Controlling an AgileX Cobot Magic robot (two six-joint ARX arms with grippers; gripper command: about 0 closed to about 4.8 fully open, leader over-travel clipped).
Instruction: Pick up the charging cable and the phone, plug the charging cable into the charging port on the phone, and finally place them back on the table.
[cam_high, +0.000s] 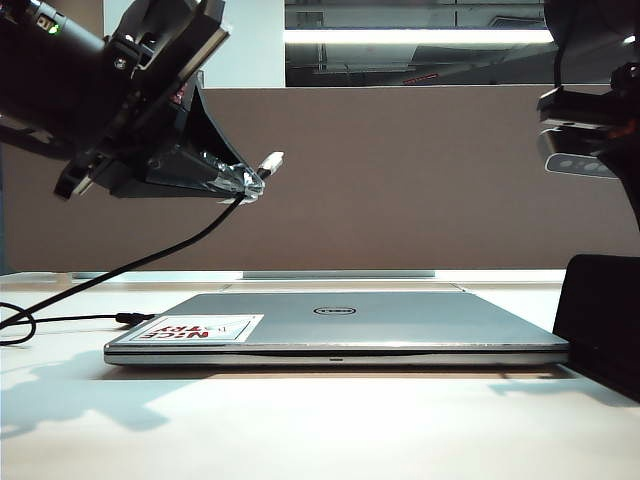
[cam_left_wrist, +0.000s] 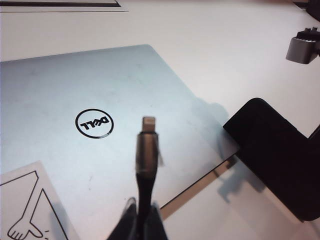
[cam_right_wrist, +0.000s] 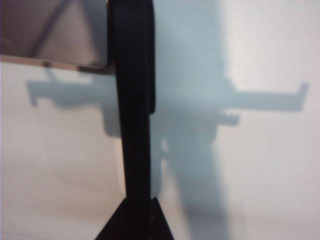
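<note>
Black charging cable (cam_left_wrist: 146, 165) pinched in left gripper (cam_high: 243, 183), silvery plug raised above laptop (cam_high: 380, 320). Right gripper (cam_right_wrist: 135, 220) clamps phone (cam_right_wrist: 131, 100) edge-on above table (cam_high: 300, 420), near its right edge. Both lifted; next: line charging port up with plug, push in.

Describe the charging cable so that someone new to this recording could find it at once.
Start at the closed silver laptop on the white table. Above its left end, the left gripper holds the charging cable in the air, shut on it just behind the plug, while the cord sags to the tabletop. Its silvery metal plug tip sets it apart from the all-black plug lying beside the laptop.
</note>
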